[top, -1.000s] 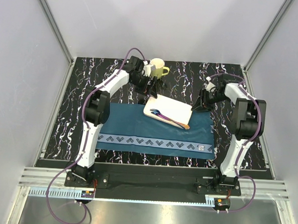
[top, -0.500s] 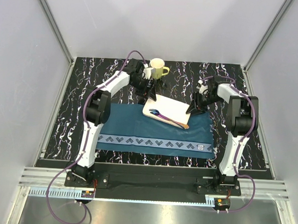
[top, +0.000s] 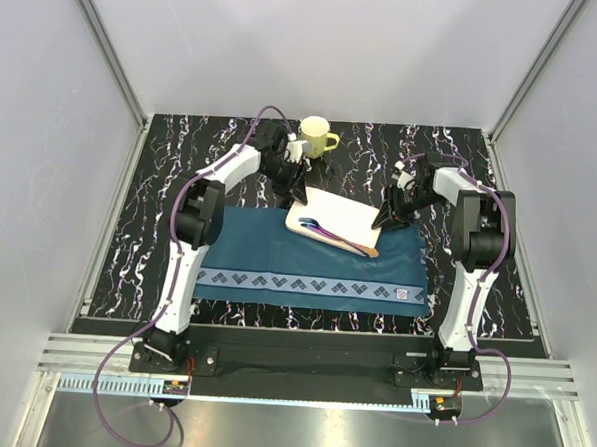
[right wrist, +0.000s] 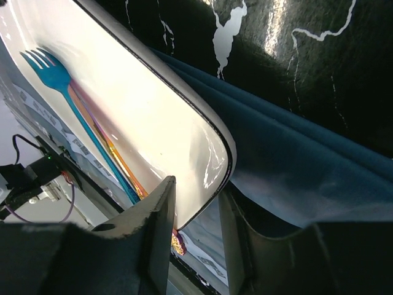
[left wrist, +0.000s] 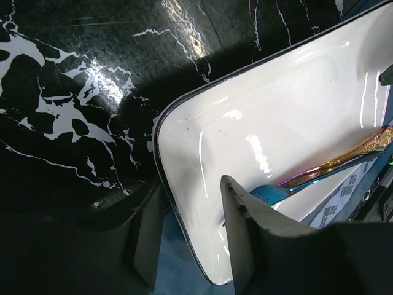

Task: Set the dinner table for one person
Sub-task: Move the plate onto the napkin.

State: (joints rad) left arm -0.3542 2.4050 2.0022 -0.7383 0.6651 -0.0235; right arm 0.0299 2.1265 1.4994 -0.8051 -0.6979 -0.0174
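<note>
L claw partly closed astride plate upper-left corner, centre frame; can't tell if gripping. R claw partly closed astride plate right rim. W/ fork inside, blue mat under.

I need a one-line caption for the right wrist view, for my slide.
Right tool closes on the white plate at its corner; a blue fork lies on it.
</note>
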